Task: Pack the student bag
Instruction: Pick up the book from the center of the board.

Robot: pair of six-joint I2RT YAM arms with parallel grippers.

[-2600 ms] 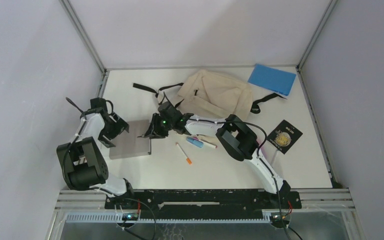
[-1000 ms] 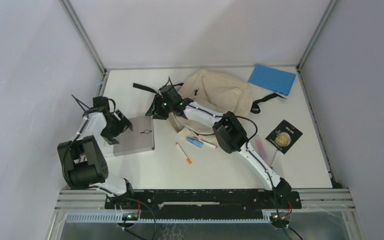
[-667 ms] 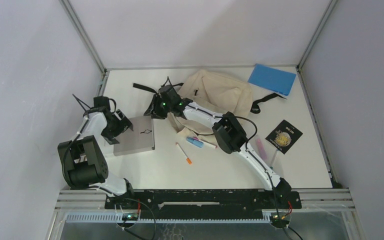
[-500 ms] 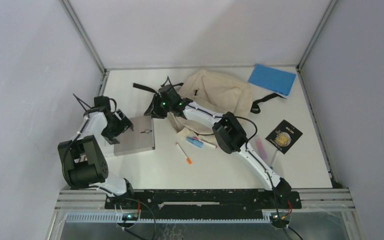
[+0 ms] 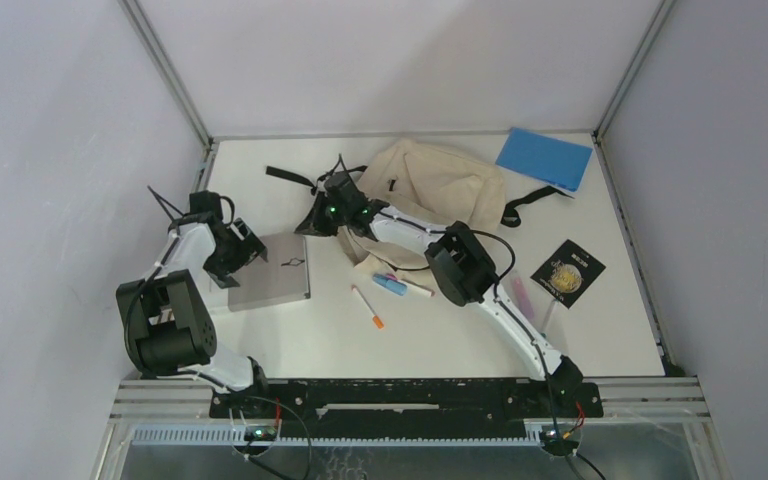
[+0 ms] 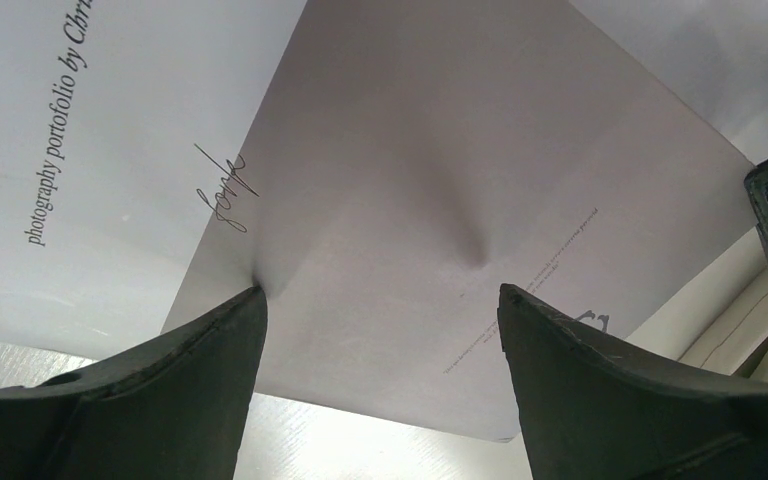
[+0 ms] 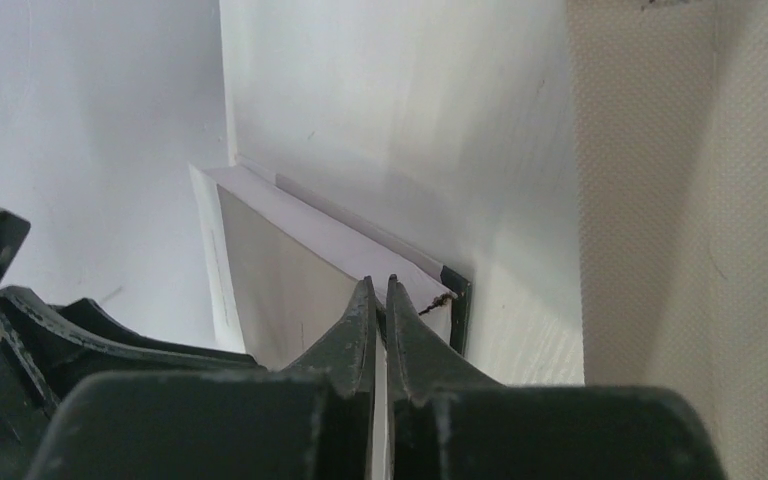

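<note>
Gaping wide, the left gripper [image 6: 378, 298] sits over the left edge of a grey portfolio booklet [image 5: 272, 275]. The right gripper [image 7: 380, 285] is clenched nearly flat at that booklet's far corner; whether it pinches the cover is unclear. The student bag [image 5: 440, 185] lies just right of it, farther back.

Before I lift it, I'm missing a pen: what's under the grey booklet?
Nothing shows: the booklet lies on the table and covers whatever is beneath. An orange-tipped pen lies to its right, uncovered.
</note>
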